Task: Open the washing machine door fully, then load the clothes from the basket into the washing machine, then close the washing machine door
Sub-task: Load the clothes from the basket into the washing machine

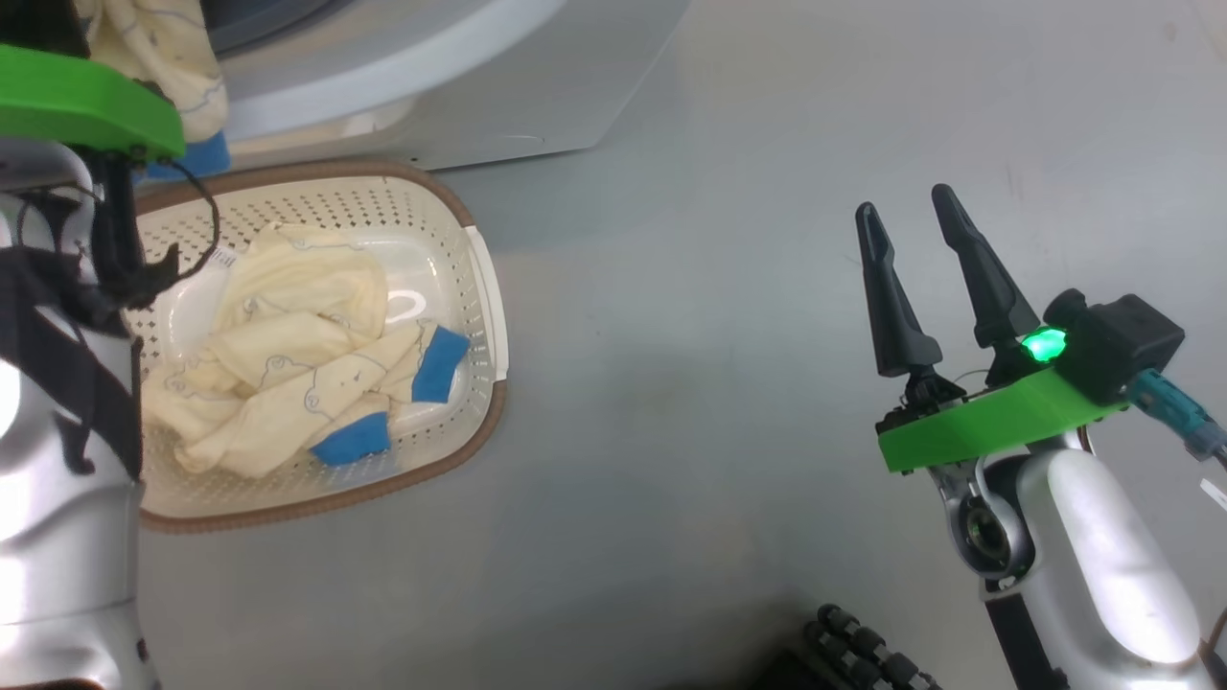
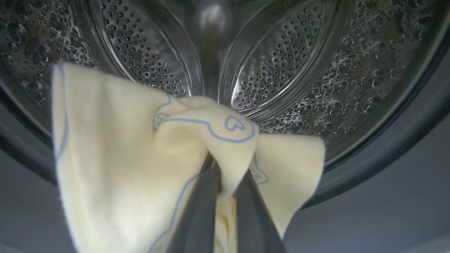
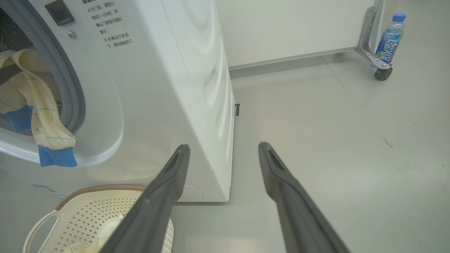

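My left gripper (image 2: pixel 225 165) is shut on a cream-yellow garment (image 2: pixel 133 158) with blue line drawings, held at the mouth of the steel drum (image 2: pixel 281 63). That garment (image 1: pixel 163 48) hangs over the washing machine (image 1: pixel 460 96) opening, its blue cuff (image 3: pixel 56 156) dangling over the lip. More cream and blue clothes (image 1: pixel 288 355) lie in the basket (image 1: pixel 383 211) on the floor in front of the washer. My right gripper (image 1: pixel 906 203) hovers open and holds nothing over bare floor, well to the right of the basket. The door is out of view.
Grey floor (image 1: pixel 719 287) stretches between the basket and my right arm. Beside the washer's right side (image 3: pixel 197 70) runs a white wall. A blue-capped bottle (image 3: pixel 389 37) stands by a metal caster leg (image 3: pixel 381 72) in the far corner. My dark base (image 1: pixel 863 652) shows at the bottom.
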`<state>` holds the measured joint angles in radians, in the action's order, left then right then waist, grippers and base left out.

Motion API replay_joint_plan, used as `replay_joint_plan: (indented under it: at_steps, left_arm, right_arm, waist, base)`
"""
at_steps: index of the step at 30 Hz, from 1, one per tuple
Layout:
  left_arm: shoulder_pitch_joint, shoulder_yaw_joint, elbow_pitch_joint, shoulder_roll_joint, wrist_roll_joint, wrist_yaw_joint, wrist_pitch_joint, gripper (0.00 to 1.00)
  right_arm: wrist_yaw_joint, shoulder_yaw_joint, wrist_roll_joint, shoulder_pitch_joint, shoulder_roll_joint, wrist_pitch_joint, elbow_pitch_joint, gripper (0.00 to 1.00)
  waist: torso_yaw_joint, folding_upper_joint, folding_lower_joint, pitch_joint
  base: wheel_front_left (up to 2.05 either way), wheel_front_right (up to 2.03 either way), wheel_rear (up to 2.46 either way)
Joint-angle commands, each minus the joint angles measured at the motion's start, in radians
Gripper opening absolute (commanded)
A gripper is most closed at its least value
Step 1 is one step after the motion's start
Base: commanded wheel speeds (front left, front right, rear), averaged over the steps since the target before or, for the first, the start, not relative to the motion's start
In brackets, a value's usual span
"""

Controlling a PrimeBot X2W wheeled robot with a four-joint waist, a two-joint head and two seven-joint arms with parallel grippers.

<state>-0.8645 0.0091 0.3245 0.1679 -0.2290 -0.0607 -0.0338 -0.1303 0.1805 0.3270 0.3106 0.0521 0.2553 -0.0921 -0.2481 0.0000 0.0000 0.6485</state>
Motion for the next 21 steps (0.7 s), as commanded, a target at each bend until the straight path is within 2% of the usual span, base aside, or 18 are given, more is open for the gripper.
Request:
replay_joint_plan:
  at_steps: [1, 21]
  left_arm:
    - [-0.042, 0.02, -0.019, 0.045, 0.008, 0.006, 0.007, 0.0]
    - [-0.43, -0.023, 0.487, 0.123, 0.044, 0.01, -0.013, 0.0]
  right_arm:
    - [0.0, 0.023, 0.008, -0.031, -0.002, 0.006, 0.022, 1.0]
    - [0.0, 0.061, -0.02, -0.106, -0.002, 0.006, 0.009, 1.0]
  waist:
    - [-0.008, 0.0, 0.0, -0.007]
    - [-0.082, 0.0, 0.0, -0.011]
  base:
    - [0.0, 0.0, 0.0]
    - [0.0, 0.0, 0.0]
